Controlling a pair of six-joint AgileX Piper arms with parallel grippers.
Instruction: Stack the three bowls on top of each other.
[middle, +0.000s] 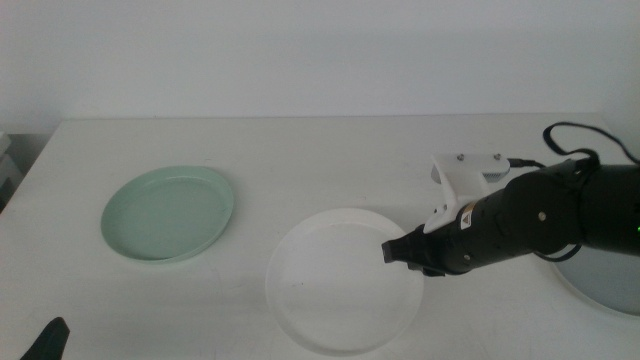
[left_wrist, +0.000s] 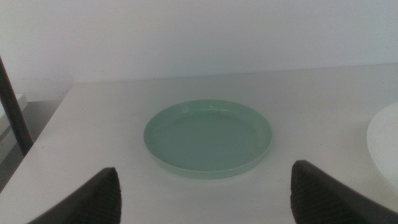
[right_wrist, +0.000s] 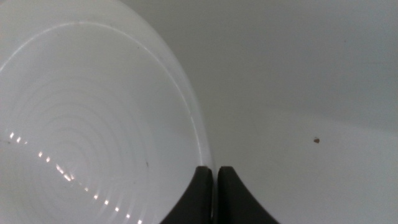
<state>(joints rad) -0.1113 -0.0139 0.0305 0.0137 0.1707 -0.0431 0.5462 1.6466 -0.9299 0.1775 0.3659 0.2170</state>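
Right gripper (middle: 392, 252) clenched empty above the right rim of the shallow round white bowl (middle: 335, 290); left gripper (left_wrist: 205, 193) released, waiting beside the mint green bowl (left_wrist: 208, 138).

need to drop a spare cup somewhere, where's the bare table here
Bare table runs along the far edge behind the mint green bowl and the white bowl, and in the gap between them. The right side is crowded: the right tool is just above the white bowl's rim, beside the grey bowl. The left tool waits near-left.
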